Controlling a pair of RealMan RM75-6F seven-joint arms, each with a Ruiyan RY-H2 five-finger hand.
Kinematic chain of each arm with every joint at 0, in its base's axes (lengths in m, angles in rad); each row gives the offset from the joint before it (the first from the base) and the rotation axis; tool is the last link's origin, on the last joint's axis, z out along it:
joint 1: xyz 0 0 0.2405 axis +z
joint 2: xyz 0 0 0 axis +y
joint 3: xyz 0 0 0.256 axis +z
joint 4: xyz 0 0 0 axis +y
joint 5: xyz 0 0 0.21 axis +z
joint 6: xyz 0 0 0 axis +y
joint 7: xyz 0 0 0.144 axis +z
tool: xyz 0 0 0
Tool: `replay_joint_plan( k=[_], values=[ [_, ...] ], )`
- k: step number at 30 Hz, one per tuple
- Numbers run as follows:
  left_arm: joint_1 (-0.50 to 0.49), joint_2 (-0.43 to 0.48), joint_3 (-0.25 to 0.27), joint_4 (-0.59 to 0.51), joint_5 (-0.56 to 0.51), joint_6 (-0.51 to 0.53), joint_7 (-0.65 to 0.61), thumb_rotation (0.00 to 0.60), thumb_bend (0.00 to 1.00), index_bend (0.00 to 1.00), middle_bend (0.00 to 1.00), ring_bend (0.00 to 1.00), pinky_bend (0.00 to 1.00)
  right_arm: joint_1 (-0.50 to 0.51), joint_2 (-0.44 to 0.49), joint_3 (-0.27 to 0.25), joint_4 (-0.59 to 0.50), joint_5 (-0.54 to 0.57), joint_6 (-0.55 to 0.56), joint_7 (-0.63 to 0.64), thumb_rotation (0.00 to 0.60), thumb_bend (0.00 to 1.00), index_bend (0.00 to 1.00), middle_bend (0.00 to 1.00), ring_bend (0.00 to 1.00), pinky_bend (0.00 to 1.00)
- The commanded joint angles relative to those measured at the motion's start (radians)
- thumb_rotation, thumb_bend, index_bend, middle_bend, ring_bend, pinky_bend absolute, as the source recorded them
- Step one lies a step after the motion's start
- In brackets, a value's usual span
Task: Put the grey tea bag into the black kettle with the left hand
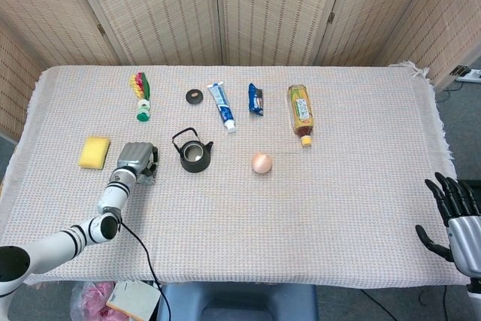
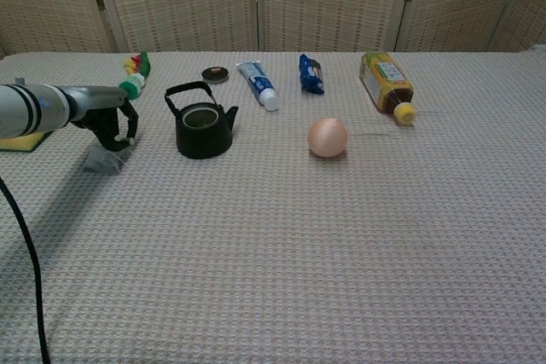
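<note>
Yellow rectangular sponge (image 1: 94, 152) far left. Left hand (image 2: 118, 119), fingers curled down, pinches small grey tea bag (image 2: 105, 158) resting on tabletop (image 1: 316, 193). Black cast-iron kettle (image 2: 201, 121) beside it (lid off, interior dark). Right hand (image 1: 455, 219) fingers spread, holding nothing.

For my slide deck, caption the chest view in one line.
Left hand pinches the grey tea bag beside the open black kettle.

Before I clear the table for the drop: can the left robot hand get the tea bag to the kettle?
Probably yes. The left robot hand is by the grey tea bag, and only bare cloth lies between it and the lidless black kettle.
</note>
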State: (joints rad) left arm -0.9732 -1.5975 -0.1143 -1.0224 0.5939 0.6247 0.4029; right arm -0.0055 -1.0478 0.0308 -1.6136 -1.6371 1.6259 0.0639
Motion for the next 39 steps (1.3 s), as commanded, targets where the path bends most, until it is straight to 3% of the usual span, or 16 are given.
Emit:
replay_joint_plan(
  k=[1, 17, 22, 39],
  values=[
    [0.001, 0.038, -0.005, -0.058, 0.003, 0.038, 0.019, 0.6, 0.49, 0.57, 1.0, 0.98, 1.0, 0.0, 0.001, -0.001, 0.001, -0.003, 0.002, 0.003, 0.6, 0.25, 0.0, 0.0, 0.0, 0.0],
    [-0.049, 0.323, -0.063, -0.531, -0.099, 0.325, 0.244, 0.6, 0.49, 0.57, 1.0, 0.98, 1.0, -0.012, 0.013, -0.013, 0.009, -0.046, 0.042, 0.04, 0.6, 0.25, 0.0, 0.0, 0.0, 0.0],
    [-0.081, 0.388, -0.085, -0.644, -0.158, 0.366, 0.308, 0.6, 0.49, 0.57, 1.0, 0.98, 1.0, -0.014, 0.015, -0.016, 0.013, -0.053, 0.049, 0.052, 0.6, 0.25, 0.0, 0.0, 0.0, 0.0],
    [-0.265, 0.448, -0.15, -0.754, -0.316, 0.425, 0.498, 0.6, 0.49, 0.57, 1.0, 0.98, 1.0, -0.008, 0.028, -0.004, 0.008, -0.016, 0.033, 0.103, 0.6, 0.25, 0.0, 0.0, 0.0, 0.0]
  ],
)
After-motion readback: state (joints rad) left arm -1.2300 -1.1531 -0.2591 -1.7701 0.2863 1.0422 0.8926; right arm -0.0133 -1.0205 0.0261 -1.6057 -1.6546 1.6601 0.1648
